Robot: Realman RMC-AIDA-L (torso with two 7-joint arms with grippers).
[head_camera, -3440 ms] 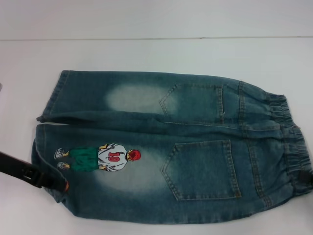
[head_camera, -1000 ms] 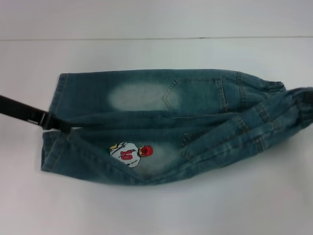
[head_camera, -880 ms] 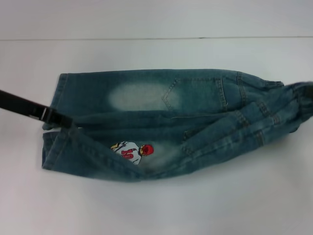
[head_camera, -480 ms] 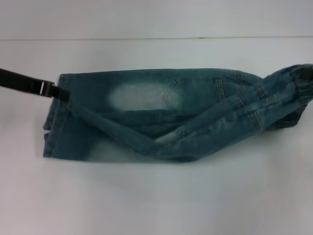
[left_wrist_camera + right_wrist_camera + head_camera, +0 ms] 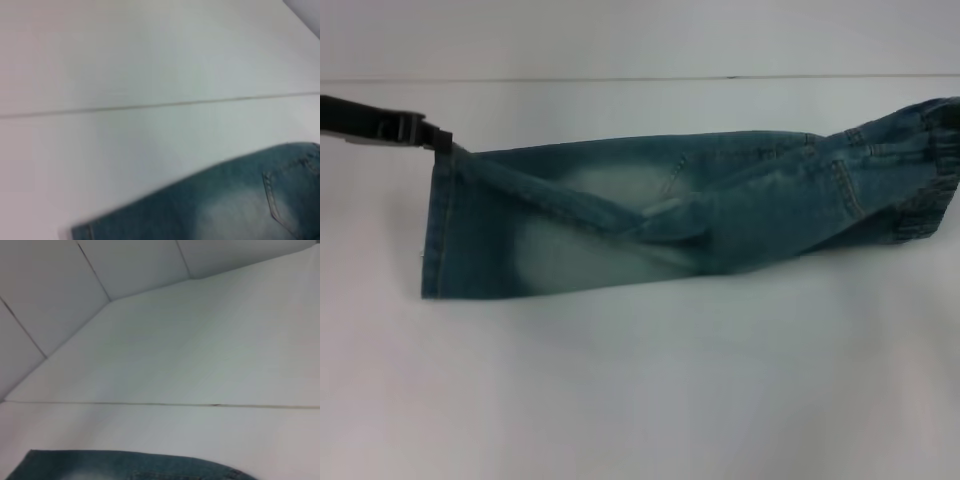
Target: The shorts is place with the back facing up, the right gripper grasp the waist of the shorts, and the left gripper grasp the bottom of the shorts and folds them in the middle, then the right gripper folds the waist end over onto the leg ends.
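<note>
Head view: a white bench (image 5: 640, 400) carries the shorts (image 5: 670, 225), folded lengthwise into a long band across mid-frame, pale faded patch showing. At upper left, the left claw (image 5: 438, 140) is clamped on the hem corner. At the right edge the waist (image 5: 932, 165) is lifted; the right claw is clamped on it.

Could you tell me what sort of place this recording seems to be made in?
Probably a lab or test bench for garment folding. A plain white table meets a bare pale panelled wall, and only denim shorts lie there, held at the hem corner by the left gripper.
</note>
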